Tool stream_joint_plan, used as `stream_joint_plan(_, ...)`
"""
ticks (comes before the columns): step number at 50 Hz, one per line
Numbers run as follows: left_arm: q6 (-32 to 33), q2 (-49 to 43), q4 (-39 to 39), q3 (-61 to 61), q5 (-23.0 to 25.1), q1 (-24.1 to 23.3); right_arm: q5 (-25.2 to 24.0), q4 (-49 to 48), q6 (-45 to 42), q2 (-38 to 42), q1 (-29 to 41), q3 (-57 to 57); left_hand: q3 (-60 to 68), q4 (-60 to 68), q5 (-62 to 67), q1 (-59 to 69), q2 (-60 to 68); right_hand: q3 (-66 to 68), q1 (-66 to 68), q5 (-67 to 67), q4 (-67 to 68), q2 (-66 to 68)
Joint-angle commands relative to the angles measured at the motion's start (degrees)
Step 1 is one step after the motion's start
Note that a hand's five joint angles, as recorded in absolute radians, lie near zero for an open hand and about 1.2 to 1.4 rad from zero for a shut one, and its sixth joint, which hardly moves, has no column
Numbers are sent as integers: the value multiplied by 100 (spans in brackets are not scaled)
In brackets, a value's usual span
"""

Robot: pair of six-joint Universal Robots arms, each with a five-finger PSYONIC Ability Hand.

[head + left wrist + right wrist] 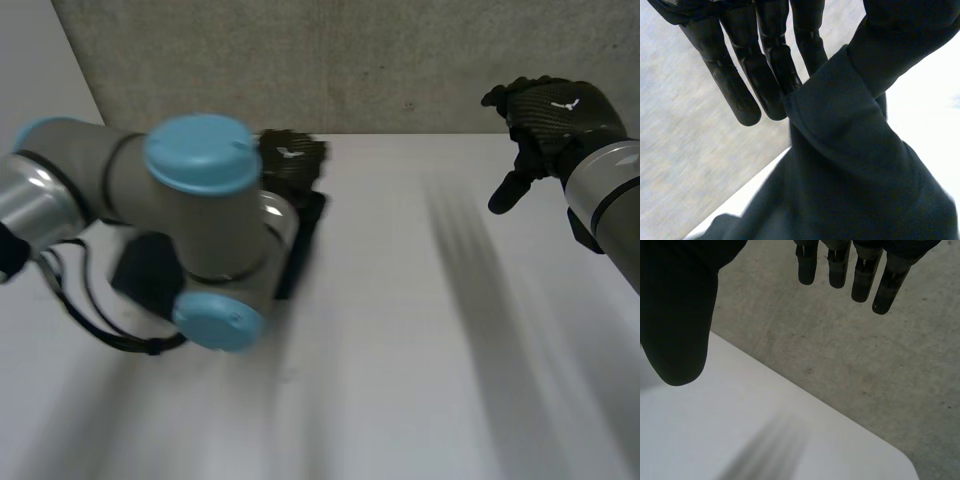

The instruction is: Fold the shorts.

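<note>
Charcoal cloth, matt and soft-looking: shorts (850,170). One thick, stitched, banded edge was pinched between the thumb and the straight fingers (740,85) of the left hand (290,155). The rest of the garment fell away below the palm in a broad, smooth fold with a rounded crease.

Location of item: left side of the white table (400,350), near its far edge, largely under the left arm (190,200) in the head view.

Left arm: grey cylindrical joints, light-blue round caps, bent low across the table.

Right hand (550,110): black with a woven, carbon-like sheen, raised near the table's far right edge, well apart from the shorts. In its wrist view the fingers (860,275) were straight and slightly spread, the thumb set off to one side, nothing between them.

Table: smooth, plain white top, rounded corner (900,460).

Background: grey concrete surface (350,60), rough and speckled, beyond the table's far edge.
</note>
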Motion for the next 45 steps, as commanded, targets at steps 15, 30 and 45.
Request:
stream_joint_plan(15, -294, 908, -519, -1142, -16, 31, -148, 31, -70, -199, -315, 7, -5800, -5867, -5682, -5386, -5855, -44, 176, -314, -292, -158)
stream_joint_plan(30, -1270, 3202, -494, -4016, 904, 1858, -2143, 375, -1888, 20, 501, 1017, -5800, -5867, -5682, -5386, -5855, -44, 176, -314, -292, -158)
stream_joint_plan(45, -1147, 2519, -344, -4818, 2093, 2880, -1521, -1111, -2926, 1434, 1443, 1413, -5493, -5560, -5375, -5080, -5548, -44, 176, -314, -292, -158)
